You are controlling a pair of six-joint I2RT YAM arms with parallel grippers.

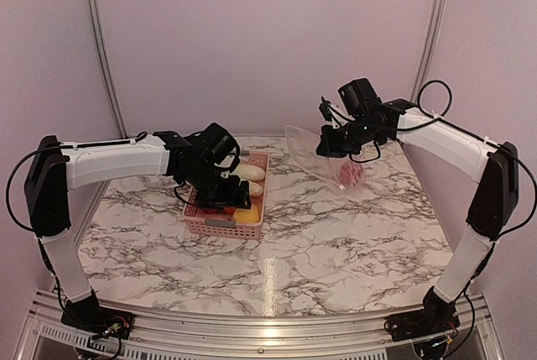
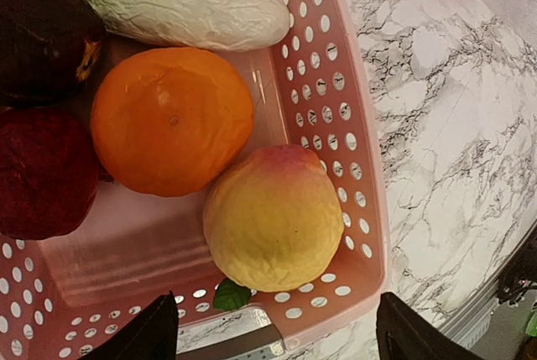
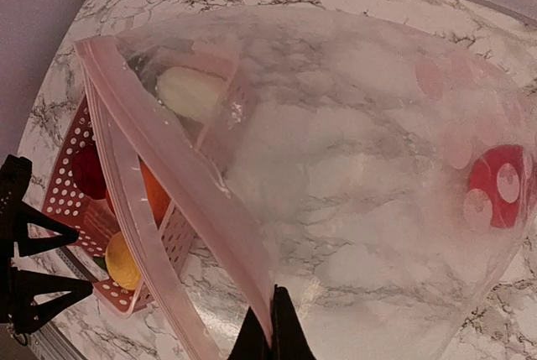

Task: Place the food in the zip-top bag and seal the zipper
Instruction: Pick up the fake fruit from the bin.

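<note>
My left gripper (image 1: 225,190) hangs open and empty over the near end of the pink basket (image 1: 220,227). In the left wrist view the open gripper (image 2: 277,345) is just above a yellow fruit (image 2: 273,217). Beside it lie an orange (image 2: 172,121), a red fruit (image 2: 42,171), a dark purple one (image 2: 42,37) and a white oblong (image 2: 180,3). My right gripper (image 1: 336,147) is shut on the mouth edge of the clear zip-top bag (image 1: 323,159) and holds it lifted. One red food (image 1: 352,174) lies inside the bag. In the right wrist view the shut gripper (image 3: 273,316) pinches the zipper strip (image 3: 168,167).
The basket (image 2: 369,167) stands left of the table's middle, the bag just right of it. Through the bag film I see part of the basket (image 3: 71,167). Purple walls close the back and sides.
</note>
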